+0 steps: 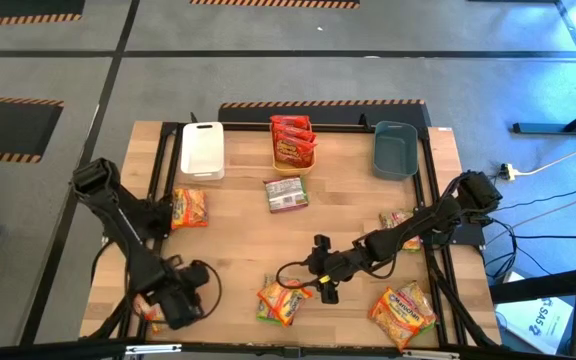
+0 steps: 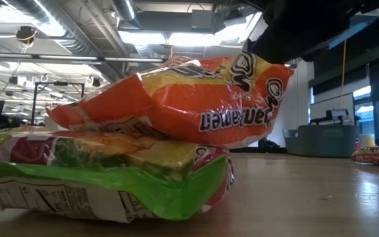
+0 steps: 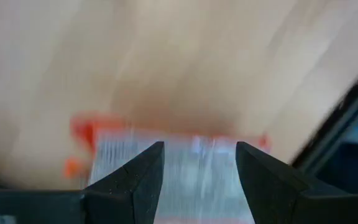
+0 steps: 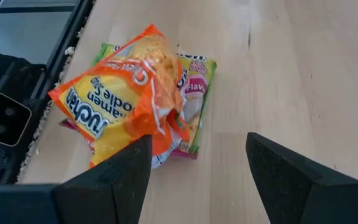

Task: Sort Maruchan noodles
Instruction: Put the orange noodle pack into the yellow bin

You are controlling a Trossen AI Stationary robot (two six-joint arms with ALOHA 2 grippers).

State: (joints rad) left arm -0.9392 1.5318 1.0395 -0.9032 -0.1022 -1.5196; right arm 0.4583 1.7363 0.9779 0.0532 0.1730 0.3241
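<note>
Right claw (image 1: 320, 275) hung open beside an orange packet (image 1: 280, 300) stacked on a green packet (image 4: 197, 87) near the tabletop's (image 1: 238, 250) front edge; left claw (image 1: 183, 300) open over a silvery packet (image 3: 197, 168).

The left wrist view is motion-blurred: just ahead of the left pincer (image 3: 199, 163), a silvery packet (image 3: 191, 177) with orange edges shows no readable print, and the picture's edge cuts it off. From overhead, that pincer and its arm hide most of this packet. Beneath the orange packet (image 4: 120, 102) ahead of the right pincer (image 4: 197, 165), a green-edged packet (image 4: 197, 93) is largely covered.
</note>
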